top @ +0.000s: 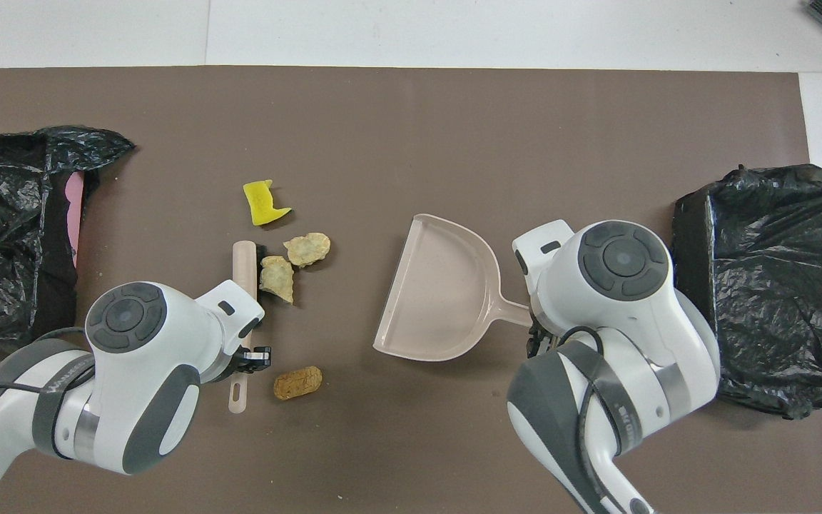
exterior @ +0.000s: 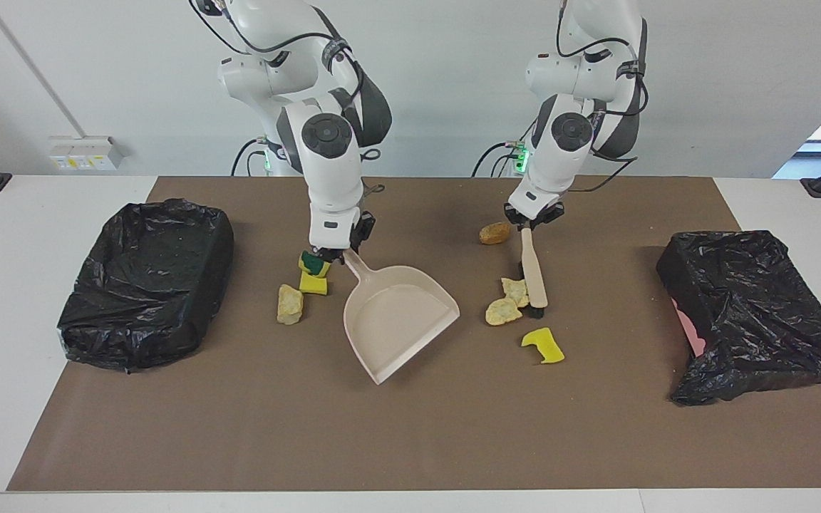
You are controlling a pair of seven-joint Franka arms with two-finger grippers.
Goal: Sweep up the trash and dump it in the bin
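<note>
Trash [exterior: 503,311] all still on the table [exterior: 410,442] — nothing in the dustpan [exterior: 396,324], and neither bin visibly holds any. Two tan lumps lie touching the brush [exterior: 533,274] head, a yellow chunk [exterior: 544,346] just farther from the robots than those, one tan lump [exterior: 494,233] beside the brush handle nearer the robots. Toward the right arm's end sit a green-topped sponge [exterior: 313,263], a yellow sponge [exterior: 314,284] touching it and a tan lump [exterior: 289,303] — beside the dustpan handle.

Left gripper [exterior: 533,217] fingers clenched on the brush handle, bristles down on the table by the two lumps. Right gripper [exterior: 333,253] fingers clamped on the dustpan handle, pan empty, mouth pointing toward the brush.

Judged stage: early, tools picked up, sweeping barely begun. All seven scraps left to sweep into the pan, then dump in a bin [exterior: 145,281]; second bin [exterior: 752,313] at the left arm's end.
</note>
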